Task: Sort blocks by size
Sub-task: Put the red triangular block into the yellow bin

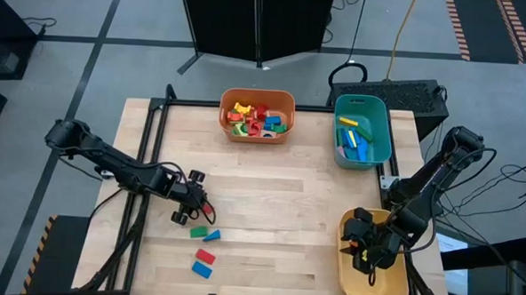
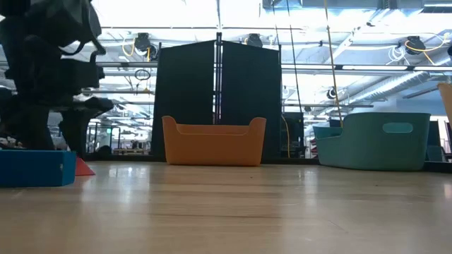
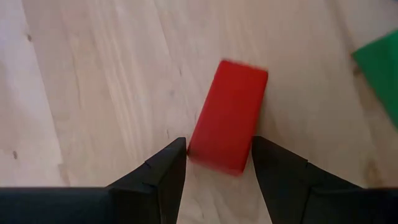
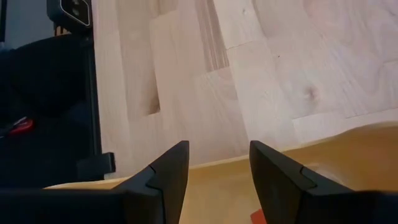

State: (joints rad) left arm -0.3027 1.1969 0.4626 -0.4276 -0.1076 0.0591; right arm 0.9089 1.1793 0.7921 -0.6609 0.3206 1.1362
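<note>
My left gripper (image 1: 198,210) hangs low over the table's near left part, shut on a red block (image 3: 227,113). A green block (image 1: 204,235) lies just beside it, also showing in the left wrist view (image 3: 380,68). A red block (image 1: 207,255) and a blue block (image 1: 202,269) lie flat on the wood nearer the front edge. My right gripper (image 4: 217,165) stands open over the yellow bin (image 1: 375,277) at the near right, with nothing between its fingers. More blocks fill the orange bin (image 1: 256,114) and the teal bin (image 1: 362,130). My left gripper pinches the red block between its two fingers, on its two long sides near one end (image 3: 245,158). The fingers come steeply from above and lie along the block, whose other end sticks out past the fingertips. Whether the block touches the table I cannot tell.
The orange bin (image 2: 214,141) stands at the far edge's middle and the teal bin (image 2: 374,141) at the far right. A black frame rail (image 1: 149,151) runs along the table's left side. Bare wood (image 1: 278,219) lies between the two arms.
</note>
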